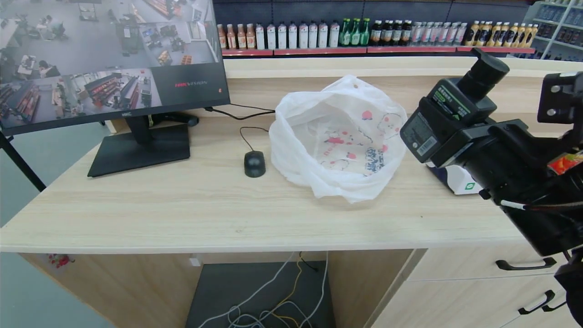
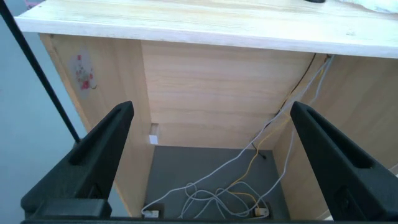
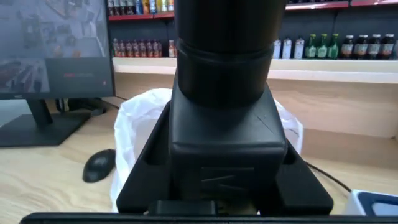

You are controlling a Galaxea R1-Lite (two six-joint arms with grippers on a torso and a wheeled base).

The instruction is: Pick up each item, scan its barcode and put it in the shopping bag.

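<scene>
My right gripper point(image 1: 473, 139) is shut on a black bottle, held above the table's right side just right of the bag, with its thick round end pointing up and away. From the right wrist, the bottle point(image 3: 221, 93) stands between the gripper point(image 3: 224, 196) fingers. A white plastic shopping bag point(image 1: 339, 136) with cartoon prints lies open in the middle of the table. A white and blue box point(image 1: 457, 180) sits on the table, partly hidden behind the right arm. My left gripper point(image 2: 211, 162) hangs open and empty below the table's front edge.
A monitor point(image 1: 109, 59) stands at the back left of the wooden table point(image 1: 205, 209), with a black mouse point(image 1: 254, 163) and its cable left of the bag. Cables point(image 2: 211, 193) lie on the floor under the desk. Drawers point(image 1: 492, 273) sit below at the right; bottle shelves point(image 1: 373, 34) behind.
</scene>
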